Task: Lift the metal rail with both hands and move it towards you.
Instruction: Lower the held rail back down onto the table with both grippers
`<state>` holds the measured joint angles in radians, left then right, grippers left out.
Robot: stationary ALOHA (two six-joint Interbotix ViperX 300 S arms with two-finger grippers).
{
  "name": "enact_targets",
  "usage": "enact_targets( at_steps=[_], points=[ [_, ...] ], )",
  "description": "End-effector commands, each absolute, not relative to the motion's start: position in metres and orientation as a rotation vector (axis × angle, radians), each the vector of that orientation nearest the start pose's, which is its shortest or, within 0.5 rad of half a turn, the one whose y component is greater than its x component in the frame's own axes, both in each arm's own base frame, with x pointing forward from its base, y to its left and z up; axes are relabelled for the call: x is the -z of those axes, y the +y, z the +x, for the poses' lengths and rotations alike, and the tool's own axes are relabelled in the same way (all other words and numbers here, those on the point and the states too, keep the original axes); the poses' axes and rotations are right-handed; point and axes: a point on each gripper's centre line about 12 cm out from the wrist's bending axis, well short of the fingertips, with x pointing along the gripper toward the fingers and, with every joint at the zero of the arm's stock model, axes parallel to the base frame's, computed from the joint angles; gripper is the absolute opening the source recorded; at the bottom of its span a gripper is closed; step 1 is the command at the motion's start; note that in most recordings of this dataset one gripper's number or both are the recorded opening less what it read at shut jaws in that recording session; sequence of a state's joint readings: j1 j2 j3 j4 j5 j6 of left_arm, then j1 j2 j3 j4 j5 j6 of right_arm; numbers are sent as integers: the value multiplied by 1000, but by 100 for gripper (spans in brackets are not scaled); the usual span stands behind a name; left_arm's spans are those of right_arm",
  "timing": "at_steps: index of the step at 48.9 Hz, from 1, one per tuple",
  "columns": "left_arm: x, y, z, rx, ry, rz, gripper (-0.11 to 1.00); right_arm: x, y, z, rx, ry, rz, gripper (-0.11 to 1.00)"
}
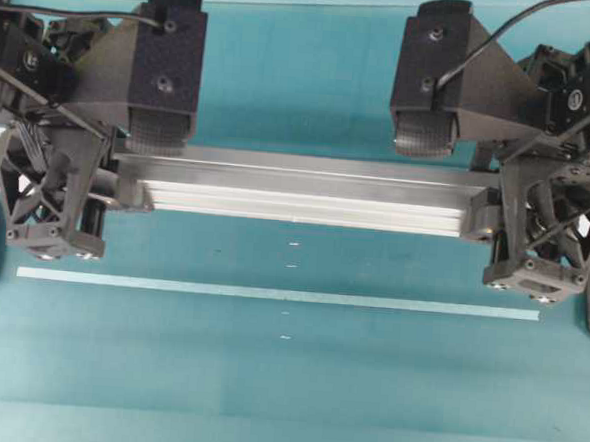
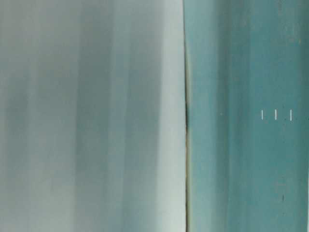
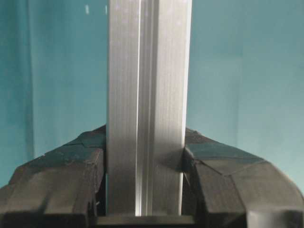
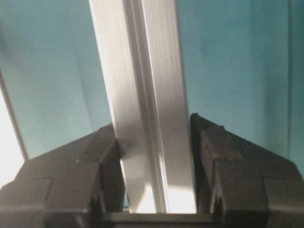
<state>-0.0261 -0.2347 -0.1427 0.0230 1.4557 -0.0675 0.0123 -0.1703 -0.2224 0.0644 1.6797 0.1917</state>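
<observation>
— What have you got on the teal table (image 1: 264, 399) there?

— You've got a thin pale tape strip (image 1: 270, 294) running straight across it, left to right.

— Anything else?

— A few tiny white marks (image 1: 291, 266), some just above the strip, some just below.

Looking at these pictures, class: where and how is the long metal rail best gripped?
Grip the metal rail near both ends, one hand each, coming from above with fingers across its narrow width. It is long, straight and flat-sided, so end grips keep it level. The left hand and right hand already clamp it so.
</observation>
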Motion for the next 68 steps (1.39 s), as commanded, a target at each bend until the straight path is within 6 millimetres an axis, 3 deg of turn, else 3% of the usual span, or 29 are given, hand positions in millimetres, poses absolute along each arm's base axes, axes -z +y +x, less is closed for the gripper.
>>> enact_targets(
  at_steps=[1,24,31,45,59,68],
  points=[
    [-457,-4,319,-57,1014,-69,28,-445,8,318,103,1245,257,39],
    [-452,-5,321,-57,1028,-71,28,-440,12,319,93,1259,248,39],
    [-439,-6,324,-56,1064,-70,28,-428,10,319,109,1296,235,39],
    [-385,-3,330,-66,1138,-67,28,-364,10,323,128,1405,220,39],
    [-301,-3,327,-67,1231,-58,28,-306,7,328,133,1399,213,39],
    [-273,-3,325,-64,1228,-57,28,-262,5,327,134,1370,210,39]
  ],
)
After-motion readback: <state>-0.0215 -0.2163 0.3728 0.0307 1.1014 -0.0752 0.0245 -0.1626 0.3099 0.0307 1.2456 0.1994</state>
